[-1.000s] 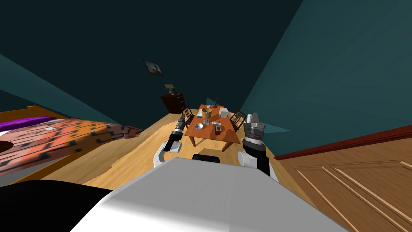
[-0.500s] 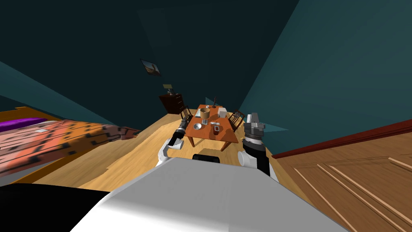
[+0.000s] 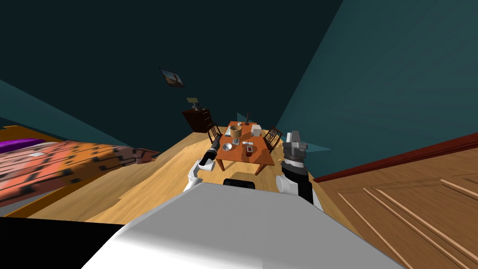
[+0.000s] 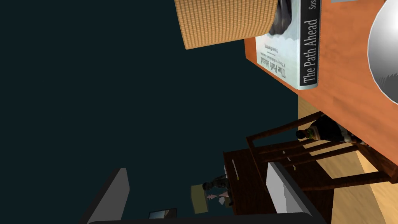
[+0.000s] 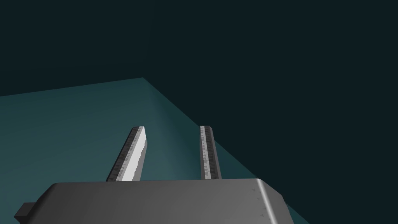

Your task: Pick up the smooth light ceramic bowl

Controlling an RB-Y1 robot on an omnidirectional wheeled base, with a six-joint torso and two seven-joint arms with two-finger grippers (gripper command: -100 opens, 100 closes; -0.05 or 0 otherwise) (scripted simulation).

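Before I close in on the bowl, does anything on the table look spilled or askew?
Nothing stands out: the bowl sits upright on the table, the lamp too, and nothing looks spilled.

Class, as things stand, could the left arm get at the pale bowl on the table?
Probably yes: the open left pincer hangs by the table near the bowl, nothing seems between, but it aims past it.

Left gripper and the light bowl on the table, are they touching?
Apart. In the left wrist view the left gripper stands open, well short of the bowl on the table.
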